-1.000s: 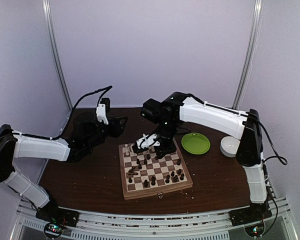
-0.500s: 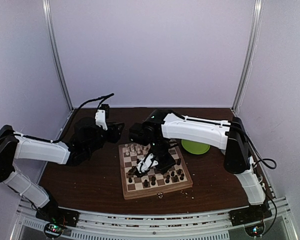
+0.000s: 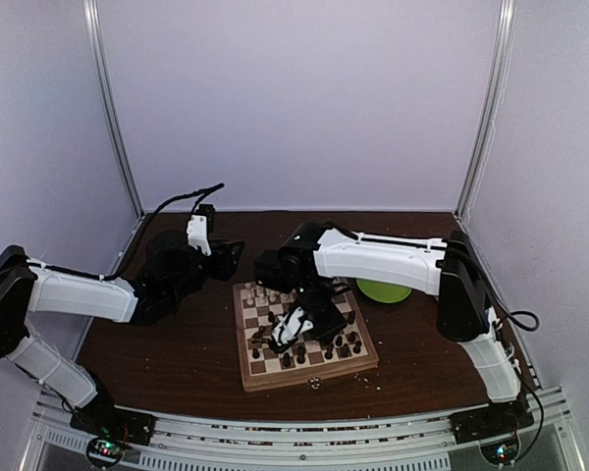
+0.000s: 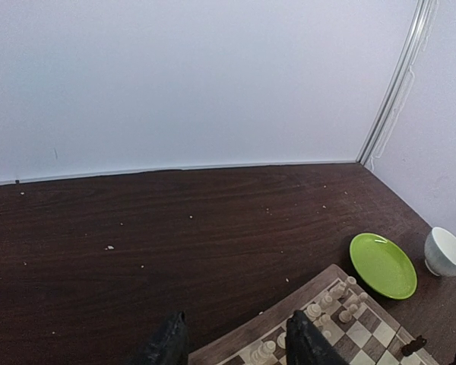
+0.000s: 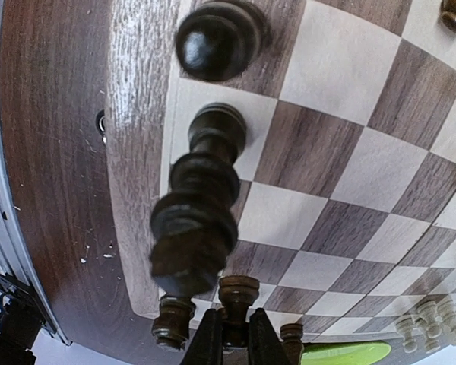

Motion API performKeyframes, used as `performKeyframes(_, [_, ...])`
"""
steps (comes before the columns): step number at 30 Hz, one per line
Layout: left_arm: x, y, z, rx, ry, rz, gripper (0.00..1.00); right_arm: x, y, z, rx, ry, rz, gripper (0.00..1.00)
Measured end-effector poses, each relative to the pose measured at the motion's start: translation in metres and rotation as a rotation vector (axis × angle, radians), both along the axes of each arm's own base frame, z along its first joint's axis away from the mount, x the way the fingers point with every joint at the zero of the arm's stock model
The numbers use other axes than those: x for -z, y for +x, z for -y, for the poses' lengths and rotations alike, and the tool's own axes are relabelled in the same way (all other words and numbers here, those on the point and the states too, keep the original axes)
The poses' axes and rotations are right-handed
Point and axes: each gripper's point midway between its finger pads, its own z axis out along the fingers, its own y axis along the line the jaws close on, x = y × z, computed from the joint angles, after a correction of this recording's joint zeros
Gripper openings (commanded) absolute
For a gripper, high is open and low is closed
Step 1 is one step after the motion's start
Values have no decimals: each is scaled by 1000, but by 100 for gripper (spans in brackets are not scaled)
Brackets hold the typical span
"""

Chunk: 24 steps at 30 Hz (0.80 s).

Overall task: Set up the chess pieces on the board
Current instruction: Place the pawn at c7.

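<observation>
While low over board (image 3: 310,377), right gripper (image 5: 236,339) tight on dark piece (image 5: 238,292); left gripper (image 4: 238,344) agape, empty; crumb-flecked brown table (image 4: 175,228).

The chequered wooden board (image 3: 309,376) lies flat, slightly askew, with pale cream pieces (image 3: 264,292) standing clustered at its far-left corner and dark brown pieces (image 3: 342,345) scattered across its nearer squares.

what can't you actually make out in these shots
White bowl: top view, hidden behind the right arm; only the left wrist view shows it.
Green plate: top view, partly covered by that arm.
Right claw: right wrist view, fingers cut by the bottom edge, so its grip on the dark piece between them is unclear.
Tall dark piece: same view, blurred, type unreadable.
</observation>
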Motion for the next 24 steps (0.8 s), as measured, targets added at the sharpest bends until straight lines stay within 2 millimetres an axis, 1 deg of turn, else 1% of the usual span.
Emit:
performKeyframes(10, [0,0,0,1,-1,0,45,16,1,0,2,-26,-11,9])
performKeyframes(24, [0,0,1,4,-1,0,45,17,4,3,0,-43,8,9])
